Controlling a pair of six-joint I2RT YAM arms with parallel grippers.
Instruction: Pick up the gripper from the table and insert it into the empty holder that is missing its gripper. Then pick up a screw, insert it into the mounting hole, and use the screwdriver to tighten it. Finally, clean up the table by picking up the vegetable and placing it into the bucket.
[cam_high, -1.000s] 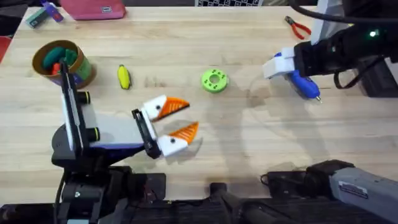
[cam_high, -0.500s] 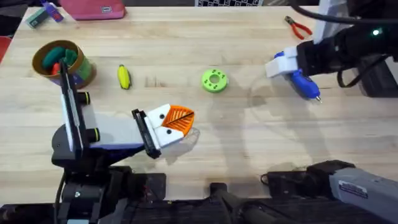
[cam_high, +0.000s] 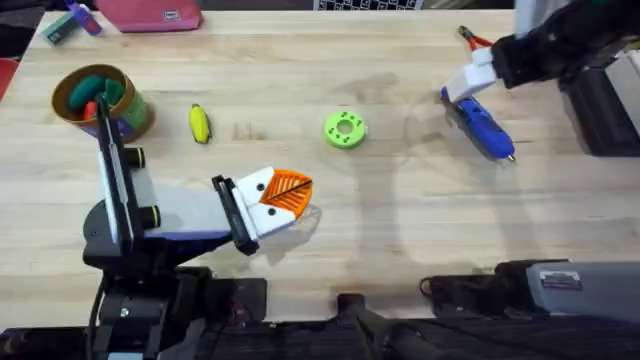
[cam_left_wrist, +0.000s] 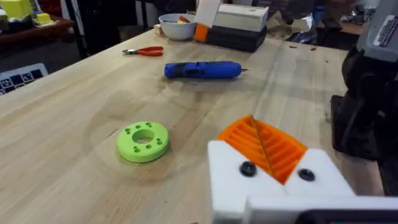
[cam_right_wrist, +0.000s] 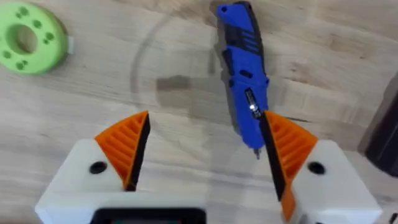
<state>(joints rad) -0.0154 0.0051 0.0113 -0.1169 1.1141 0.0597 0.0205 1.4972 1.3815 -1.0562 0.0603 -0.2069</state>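
The blue screwdriver (cam_high: 481, 126) lies flat on the table at the right, its silver tip toward me. My right gripper (cam_high: 469, 81) hovers just beyond its back end. Seen from the right wrist, this gripper (cam_right_wrist: 204, 122) is open, with the screwdriver (cam_right_wrist: 242, 62) below and nothing between the orange pads. My left gripper (cam_high: 283, 196) is shut near the table's middle, its two orange tips (cam_left_wrist: 264, 148) pressed together on nothing. The yellow vegetable (cam_high: 199, 124) lies right of the bucket (cam_high: 100, 101) at the far left. The loose gripper piece, empty holder and screw are out of view.
A green ring (cam_high: 345, 130) with small holes sits mid-table, also seen as the green ring (cam_left_wrist: 143, 141) ahead of the left fingers. Red-handled pliers (cam_high: 478, 42) lie at the far right edge. A pink pouch (cam_high: 158, 14) sits at the back left. A white bowl (cam_left_wrist: 177, 25) stands behind the pliers.
My left gripper went from open to shut. My right gripper shifted a little toward the far right, hovering near the screwdriver's back end.
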